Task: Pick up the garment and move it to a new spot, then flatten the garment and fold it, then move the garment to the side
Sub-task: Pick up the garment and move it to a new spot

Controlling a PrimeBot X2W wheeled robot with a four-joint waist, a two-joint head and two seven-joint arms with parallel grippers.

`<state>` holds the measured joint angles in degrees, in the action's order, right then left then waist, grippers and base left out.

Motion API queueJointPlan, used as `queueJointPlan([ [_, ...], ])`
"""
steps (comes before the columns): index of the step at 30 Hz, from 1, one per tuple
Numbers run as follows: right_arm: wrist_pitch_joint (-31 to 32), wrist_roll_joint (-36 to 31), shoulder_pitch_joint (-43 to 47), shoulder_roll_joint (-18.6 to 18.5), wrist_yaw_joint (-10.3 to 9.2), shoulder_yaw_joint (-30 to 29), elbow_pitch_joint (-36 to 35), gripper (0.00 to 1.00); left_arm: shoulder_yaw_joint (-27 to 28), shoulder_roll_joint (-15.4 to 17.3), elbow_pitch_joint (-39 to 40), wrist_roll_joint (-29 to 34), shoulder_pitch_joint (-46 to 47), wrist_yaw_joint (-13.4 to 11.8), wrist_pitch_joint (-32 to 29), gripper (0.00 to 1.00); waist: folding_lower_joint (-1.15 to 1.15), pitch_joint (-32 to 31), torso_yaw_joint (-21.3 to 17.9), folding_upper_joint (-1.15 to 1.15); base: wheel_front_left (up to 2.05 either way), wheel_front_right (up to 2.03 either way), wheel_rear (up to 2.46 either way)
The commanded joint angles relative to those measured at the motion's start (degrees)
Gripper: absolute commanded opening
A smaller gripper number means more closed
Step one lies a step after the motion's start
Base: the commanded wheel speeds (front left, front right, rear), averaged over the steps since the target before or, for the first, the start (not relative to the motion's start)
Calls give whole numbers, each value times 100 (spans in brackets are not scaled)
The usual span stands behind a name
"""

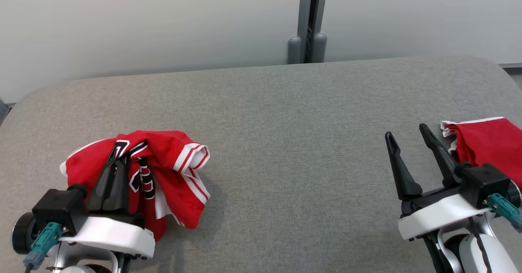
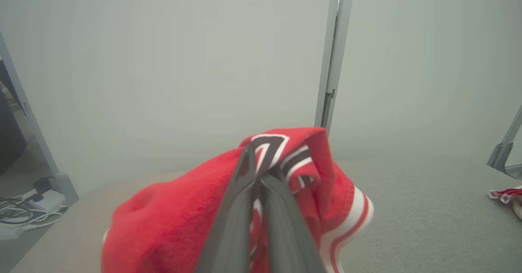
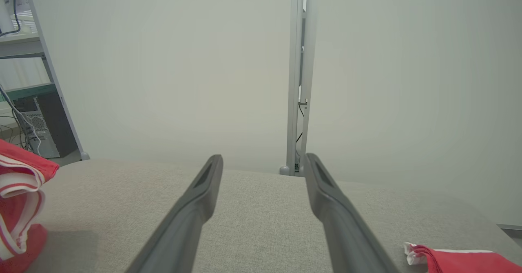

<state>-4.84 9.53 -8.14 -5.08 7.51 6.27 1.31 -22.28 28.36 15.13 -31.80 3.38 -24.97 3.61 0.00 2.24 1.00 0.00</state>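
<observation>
Left pincer (image 1: 116, 146): clenched on the garment (image 1: 171, 155). Its two fingers press together with a red fold pinched near the tips.
Right pincer (image 1: 406, 132): released, with the fingers spread wide and nothing between them. It hangs over bare table (image 1: 285, 142) at the near right.
Garment: a red jersey with white and black trim, bunched in a crumpled heap around the left pincer at the near left of the table. No part of it is spread flat.
Contact: the lower folds seem to sag onto the table, with a shadow to one side. You cannot tell from these views whether the heap is fully lifted.
Second cloth (image 1: 489, 142): another red piece with white edging. It lies on the table at the far right, just beside the right pincer and well apart from the garment.
Done so far: the grasp. You have the garment gripped one-handed, which I judge to be the first step, the pick-up.
Left to do: carrying it to a new spot, flattening, folding and setting it aside. The pictures show none of these as done.
Progress: early, by my reading, with most of the task ahead.
Room to work: the middle of the table between the two pincers is free. It looks a fair place to lay the garment out, with the right pincer ready to take a second corner.
</observation>
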Motion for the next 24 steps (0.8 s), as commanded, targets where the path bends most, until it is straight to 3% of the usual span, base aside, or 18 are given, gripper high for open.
queueJointPlan([
  [1, -26, 0, 39, -2, -4, -1, -22, 100, 1, -10, 24, 48, 69, 14, 48, 0, 0, -13, -92, 0, 0, 0, 0],
  [10, 18, 59, -122, 18, -4, 106, -182, 100, -622, -359, -517, 332, 1096, 451, -64, 0, 0, 327, -730, 0, 0, 0, 0],
  [20, -152, 126, -340, 59, -4, 112, -130, 100, -1381, -1330, -2867, 235, 2362, 1416, 97, 0, 0, 1063, -1202, 0, 0, 0, 0],
  [24, -257, 176, -420, 97, -4, 137, -53, 100, -1497, -1569, -3588, 161, 2569, 1635, 173, 0, 0, 1227, -1308, 0, 0, 0, 0],
])
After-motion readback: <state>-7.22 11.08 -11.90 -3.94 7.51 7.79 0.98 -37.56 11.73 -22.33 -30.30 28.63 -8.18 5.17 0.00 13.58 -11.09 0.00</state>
